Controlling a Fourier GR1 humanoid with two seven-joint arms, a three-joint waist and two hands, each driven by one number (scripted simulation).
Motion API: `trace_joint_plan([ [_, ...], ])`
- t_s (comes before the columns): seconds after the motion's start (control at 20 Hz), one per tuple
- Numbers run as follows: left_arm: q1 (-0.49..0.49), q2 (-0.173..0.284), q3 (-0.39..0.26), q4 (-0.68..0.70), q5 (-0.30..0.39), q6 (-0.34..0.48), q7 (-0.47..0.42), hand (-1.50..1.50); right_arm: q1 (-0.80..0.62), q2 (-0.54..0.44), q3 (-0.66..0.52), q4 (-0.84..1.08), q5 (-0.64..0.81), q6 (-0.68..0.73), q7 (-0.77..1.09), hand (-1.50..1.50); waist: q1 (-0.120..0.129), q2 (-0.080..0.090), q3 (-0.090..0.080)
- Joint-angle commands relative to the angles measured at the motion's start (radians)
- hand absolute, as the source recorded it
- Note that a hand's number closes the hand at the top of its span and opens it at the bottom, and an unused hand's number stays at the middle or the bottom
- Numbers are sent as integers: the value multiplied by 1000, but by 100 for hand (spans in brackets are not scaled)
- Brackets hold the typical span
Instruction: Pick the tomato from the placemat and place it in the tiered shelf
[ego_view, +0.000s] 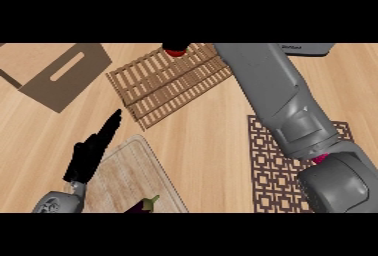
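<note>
The red tomato (175, 52) shows at the view's upper edge, over the far end of the slatted wooden tiered shelf (170, 85). My right forearm stretches up from the lower right, and my right hand (174, 46) is curled over the tomato; only a little of the hand shows, as the view's edge cuts it off. Under that forearm lies the brown lattice placemat (269, 170), with a bit of something pink visible on it. My left hand (90, 152) rests open at the lower left, fingers straight and pointing up.
A pale wooden cutting board (133, 172) lies beside the left hand, with a dark eggplant (142, 206) at its near edge. A tan board with a handle slot (63, 75) stands at the back left. A grey object (314, 48) sits at the back right.
</note>
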Motion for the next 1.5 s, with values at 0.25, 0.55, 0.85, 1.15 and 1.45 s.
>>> trace_joint_plan([
  [0.25, -1, -24, -10, 40, -19, 13, 18, 0, -39, 18, -231, 8, -220, -95, -89, -150, -5, 1, -4],
  [0.55, 17, -24, -3, 41, -24, 21, 15, 0, -37, -73, -298, -31, -238, -320, -141, -150, -28, -7, -4],
  [0.85, 27, -40, 0, 19, -17, 28, 27, 0, 29, -259, -349, -2, -244, -380, -135, -150, -41, -8, -3],
  [1.15, 55, -13, 19, -4, -9, 3, 26, 0, 120, -462, -359, 23, -264, -173, -139, -150, -54, -17, -2],
  [1.45, 37, 9, 45, -6, 7, -27, 49, 0, 227, -550, -348, 44, -268, 8, -287, -150, -47, -15, -1],
])
